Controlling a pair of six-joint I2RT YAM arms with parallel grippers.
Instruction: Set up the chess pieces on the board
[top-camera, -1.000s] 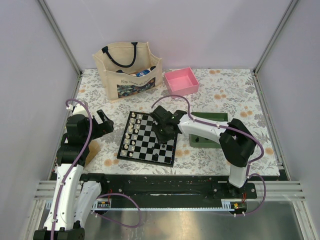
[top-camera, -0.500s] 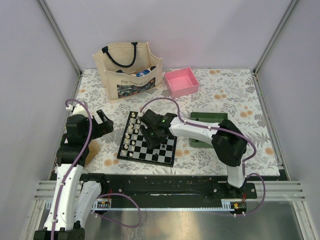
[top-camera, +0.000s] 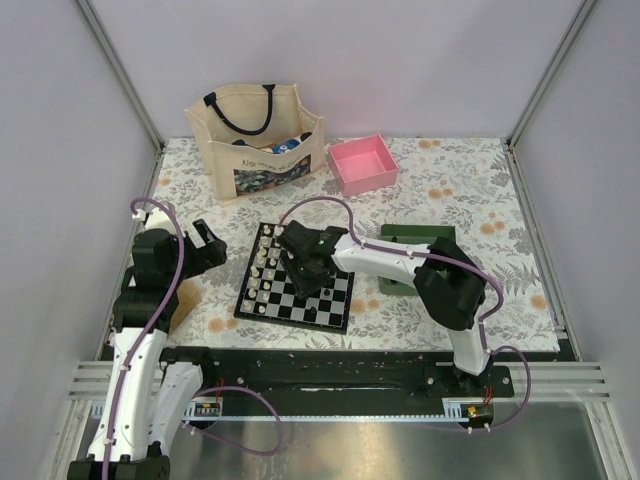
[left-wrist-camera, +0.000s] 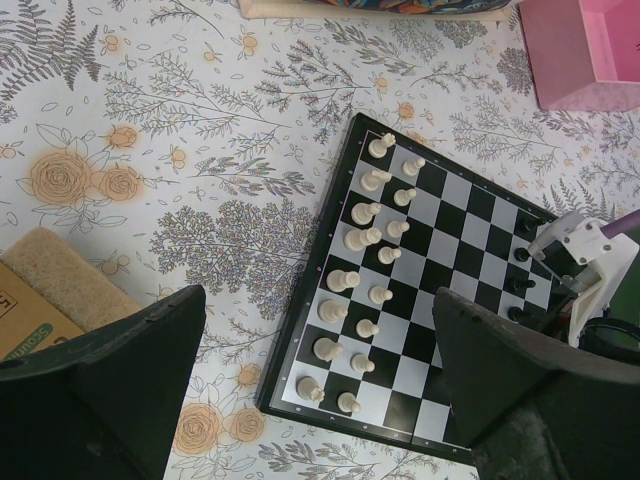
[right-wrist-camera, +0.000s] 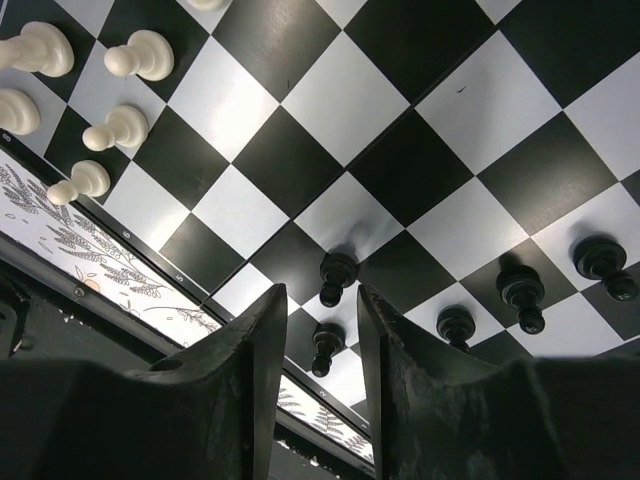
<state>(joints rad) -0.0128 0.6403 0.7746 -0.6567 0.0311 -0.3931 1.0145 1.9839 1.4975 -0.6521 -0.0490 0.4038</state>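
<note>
Many chess pieces on board

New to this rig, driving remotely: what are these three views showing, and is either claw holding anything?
Two robot arms are bolted at the table's near edge. One view looks down from above; the other two come from wrist cameras. On the table sit a chessboard, a green tray, a pink box and a tote bag. Cream chessmen line one side of the chessboard; a few black chessmen stand opposite. The left claw hangs wide open, empty, left of the chessboard. The right claw is over the black chessmen, slightly parted, gripping nothing.
</note>
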